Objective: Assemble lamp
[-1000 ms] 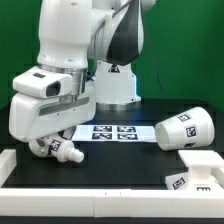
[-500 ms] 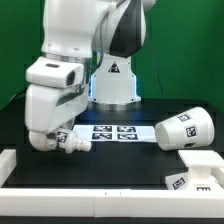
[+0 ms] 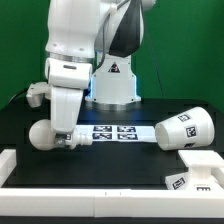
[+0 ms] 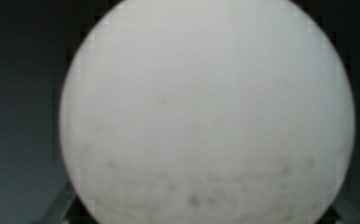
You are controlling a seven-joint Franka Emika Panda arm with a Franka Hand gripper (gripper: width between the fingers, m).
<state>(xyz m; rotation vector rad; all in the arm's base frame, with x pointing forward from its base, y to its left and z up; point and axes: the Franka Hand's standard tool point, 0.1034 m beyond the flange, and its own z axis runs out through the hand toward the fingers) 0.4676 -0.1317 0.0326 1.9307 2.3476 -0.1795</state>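
My gripper (image 3: 66, 137) is shut on the white bulb (image 3: 42, 133) and holds it just above the black table at the exterior view's left. The bulb lies sideways, with its round end to the left and its ribbed neck (image 3: 79, 141) to the right. In the wrist view the bulb (image 4: 203, 110) fills nearly the whole picture and hides the fingers. The cone shade (image 3: 182, 128) lies on its side at the right. The flat square base (image 3: 197, 170) sits at the front right.
The marker board (image 3: 115, 131) lies flat mid-table, just right of the gripper. The big white robot pedestal (image 3: 113, 82) stands behind it. A low white rim (image 3: 20, 163) runs along the table's front and left edges.
The arm has swung upright and shifted to the right. The bulb has moved with it, its round end still pointing left.
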